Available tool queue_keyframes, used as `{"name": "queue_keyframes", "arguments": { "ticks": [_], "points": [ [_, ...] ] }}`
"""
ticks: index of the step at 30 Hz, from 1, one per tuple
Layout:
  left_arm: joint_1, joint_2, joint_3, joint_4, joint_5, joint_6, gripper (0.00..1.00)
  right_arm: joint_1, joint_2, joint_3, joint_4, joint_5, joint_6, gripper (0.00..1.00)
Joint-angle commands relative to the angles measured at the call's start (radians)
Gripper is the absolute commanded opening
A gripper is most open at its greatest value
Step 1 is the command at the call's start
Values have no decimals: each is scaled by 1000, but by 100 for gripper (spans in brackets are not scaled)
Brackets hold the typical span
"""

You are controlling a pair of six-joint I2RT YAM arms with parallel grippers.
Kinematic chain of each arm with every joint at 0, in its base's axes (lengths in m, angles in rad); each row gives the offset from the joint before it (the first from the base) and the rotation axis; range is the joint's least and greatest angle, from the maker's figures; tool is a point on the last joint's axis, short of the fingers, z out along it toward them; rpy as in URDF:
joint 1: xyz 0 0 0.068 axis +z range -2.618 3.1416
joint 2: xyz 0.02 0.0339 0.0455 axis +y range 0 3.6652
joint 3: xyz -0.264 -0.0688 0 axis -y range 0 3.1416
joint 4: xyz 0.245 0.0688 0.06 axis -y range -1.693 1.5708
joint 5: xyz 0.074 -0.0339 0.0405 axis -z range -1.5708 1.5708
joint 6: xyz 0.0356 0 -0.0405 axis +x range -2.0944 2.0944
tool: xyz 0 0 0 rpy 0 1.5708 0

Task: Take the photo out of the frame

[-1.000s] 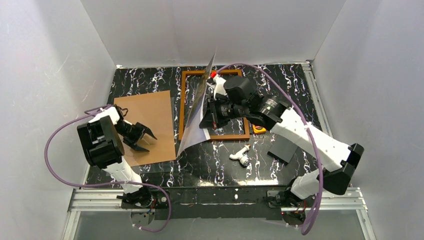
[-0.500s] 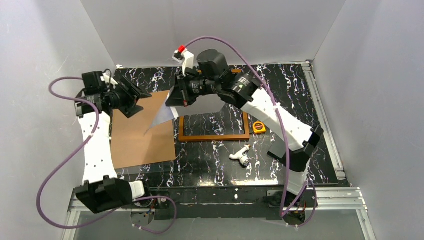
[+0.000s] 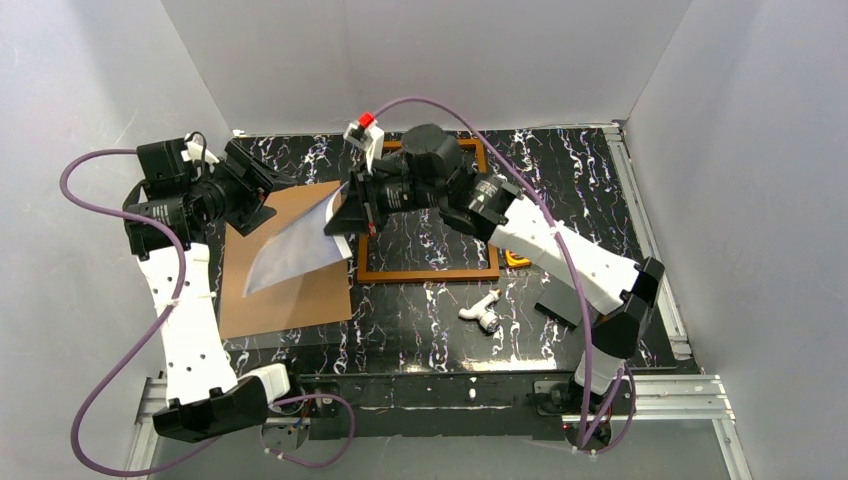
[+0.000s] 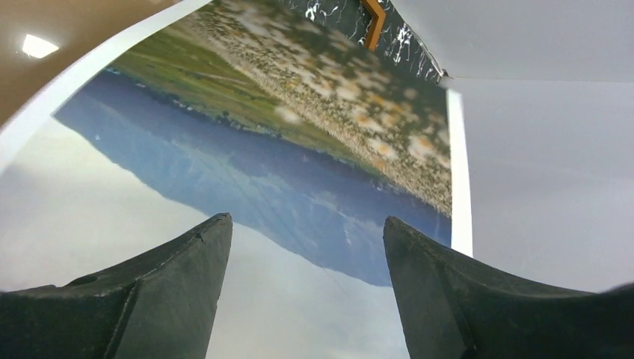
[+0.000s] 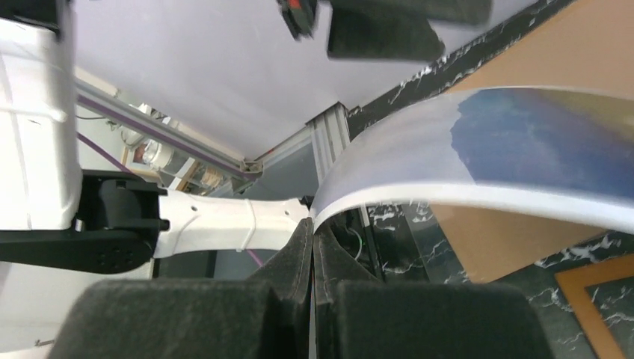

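The photo [image 3: 290, 252] hangs curved in the air over the tan cork-like backing board [image 3: 285, 300], left of the frame [image 3: 430, 274]. The reddish-brown frame lies flat and holds nothing; the black marble shows through it. My right gripper [image 3: 338, 220] is shut on the photo's white-bordered edge, as the right wrist view [image 5: 312, 224] shows, with the print [image 5: 523, 146] arching away. My left gripper [image 3: 272, 198] is open, just above the photo's far edge. In the left wrist view its fingers [image 4: 306, 232] stand wide apart over the landscape print [image 4: 299, 149] without touching it.
A yellow tape measure [image 3: 517, 258] and a small white object [image 3: 480, 310] lie right of and below the frame. A dark grey flat panel [image 3: 560, 300] lies by the right arm. White walls close in the table on three sides.
The right gripper carried the photo from upright over the frame leftward and lowered it over the backing board. The left arm reached to the far left and now hovers open at the photo.
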Motion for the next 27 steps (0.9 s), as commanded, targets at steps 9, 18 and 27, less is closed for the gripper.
{"name": "queue_keyframes", "arguments": {
  "ticks": [9, 18, 27],
  "points": [
    [1, -38, -98, -65, 80, 30, 74, -16, 59, -651, 712, 21, 421, 1],
    [-47, -66, -243, -57, 100, 66, 74, -58, 256, -676, 740, -1, 544, 1],
    [-132, -85, -297, -40, 66, 62, 74, -61, 381, -550, 651, 12, 550, 1]
  ]
}}
